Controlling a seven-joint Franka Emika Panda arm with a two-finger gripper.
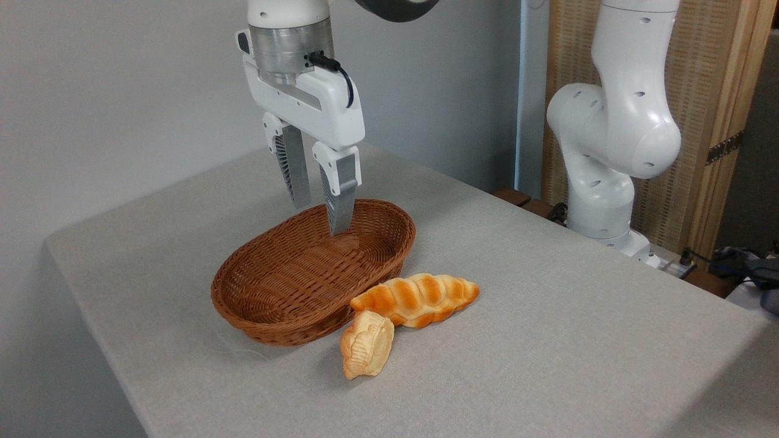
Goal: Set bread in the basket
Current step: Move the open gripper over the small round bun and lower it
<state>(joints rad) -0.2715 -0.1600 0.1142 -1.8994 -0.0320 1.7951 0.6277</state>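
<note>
A worktop [548, 340] covered in pale grey, finely textured cloth is seen. On it an oval basket [286, 286] of reddish-brown woven wicker is set, shallow with flared sides and empty. The gripper [316, 213] is held over the basket's far end, its ribbed grey fingers pointing down, parted to a moderate gap and holding nothing. A braided loaf [417, 298], glossy orange-brown, is laid just right of the basket's near rim. The bread [366, 344], a small lumpy golden-tan bun, is propped on edge against the loaf, nearer than and to the right of the gripper, outside the basket.
</note>
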